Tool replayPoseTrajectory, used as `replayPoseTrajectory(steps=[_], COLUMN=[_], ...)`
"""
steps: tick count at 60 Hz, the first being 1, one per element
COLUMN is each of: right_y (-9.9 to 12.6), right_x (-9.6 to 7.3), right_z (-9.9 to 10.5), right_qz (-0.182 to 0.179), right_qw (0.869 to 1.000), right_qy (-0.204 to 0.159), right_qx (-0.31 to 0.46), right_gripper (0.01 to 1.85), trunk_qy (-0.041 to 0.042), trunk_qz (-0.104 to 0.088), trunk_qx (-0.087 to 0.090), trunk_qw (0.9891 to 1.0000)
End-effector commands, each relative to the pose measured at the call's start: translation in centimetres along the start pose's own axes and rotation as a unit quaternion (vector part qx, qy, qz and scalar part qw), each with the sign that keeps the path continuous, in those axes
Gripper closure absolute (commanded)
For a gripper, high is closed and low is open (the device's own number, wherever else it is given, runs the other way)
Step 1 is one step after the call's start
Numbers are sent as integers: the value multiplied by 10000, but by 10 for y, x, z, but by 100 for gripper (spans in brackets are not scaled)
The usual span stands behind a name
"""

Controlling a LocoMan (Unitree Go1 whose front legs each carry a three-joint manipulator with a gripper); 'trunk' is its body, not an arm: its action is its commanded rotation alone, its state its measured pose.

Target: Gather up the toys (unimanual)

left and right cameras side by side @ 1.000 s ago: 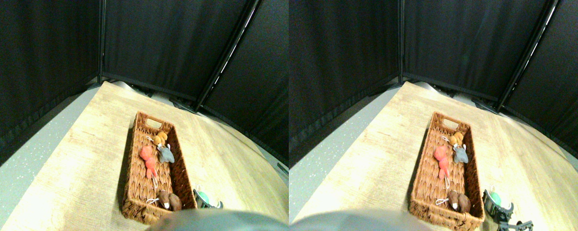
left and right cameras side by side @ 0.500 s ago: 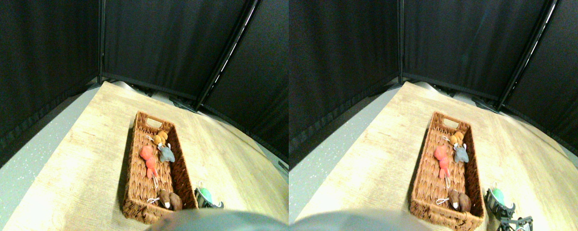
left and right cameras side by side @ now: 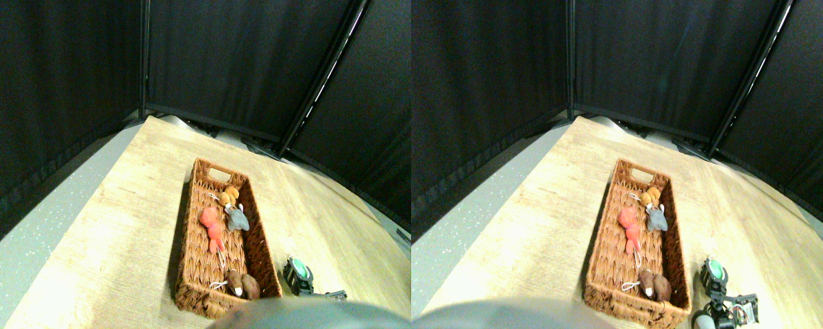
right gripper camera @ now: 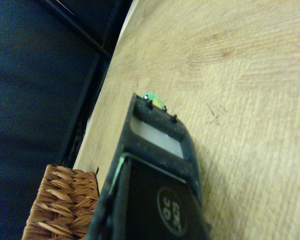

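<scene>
I see a pale wooden table top [left and right cameras side by side: 109,226] with black curtain walls [left and right cameras side by side: 240,62] behind it and a grey speckled floor [left and right cameras side by side: 34,233] on the left. Nothing stands between my gripper and the basket.

The long brown woven wicker basket [left and right cameras side by side: 190,233] lies in the middle of the table, running from near to far. Four toys lie inside it. A small orange plush toy [left and right cameras side by side: 230,197] is at the far end, and a small grey plush toy [left and right cameras side by side: 236,219] touches it on its near side. A red plush toy [left and right cameras side by side: 212,229] lies just left of the grey one. A brown plush toy [left and right cameras side by side: 242,284] sits in the near right corner.

My black metal right gripper [left and right cameras side by side: 301,276] is just right of the basket's near end, low by the table. A small green plush toy [left and right cameras side by side: 302,269] sits in its jaws, outside the basket. In the wrist view only a bit of green peeks past the jaw tip. The jaws look closed around it.
</scene>
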Motion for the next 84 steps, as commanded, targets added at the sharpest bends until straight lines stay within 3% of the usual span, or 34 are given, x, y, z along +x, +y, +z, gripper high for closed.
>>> replayPoseTrajectory(steps=[1,15,24,32,41,52,60,71,84], right_y=[14,45,66,85,98,107,112,119,123], right_x=[1,-3,-5,-4,-5,-9,-12,-17,-33], right_z=[-2,-8,-14,-27,-45,-66,-80,-99,-117], right_qz=[245,758,932,1315,1438,1577,1561,1785,1768], right_qw=[9997,9957,9905,9774,9683,9515,9494,9296,9228], right_qy=[50,521,790,1429,1856,2455,2498,2984,3250], right_qx=[-13,-75,-625,-831,-853,-972,-1090,-1222,-1078], right_gripper=[179,180,180,179,180,180,179,178,180], trunk_qy=[91,46,11,-32,-74,-122,-160,-223,-284], trunk_qz=[49,5,10,73,167,297,392,522,608], trunk_qx=[-74,-87,-128,-209,-328,-482,-592,-682,-733], trunk_qw=[9999,10000,9999,9997,9993,9983,9974,9961,9950])
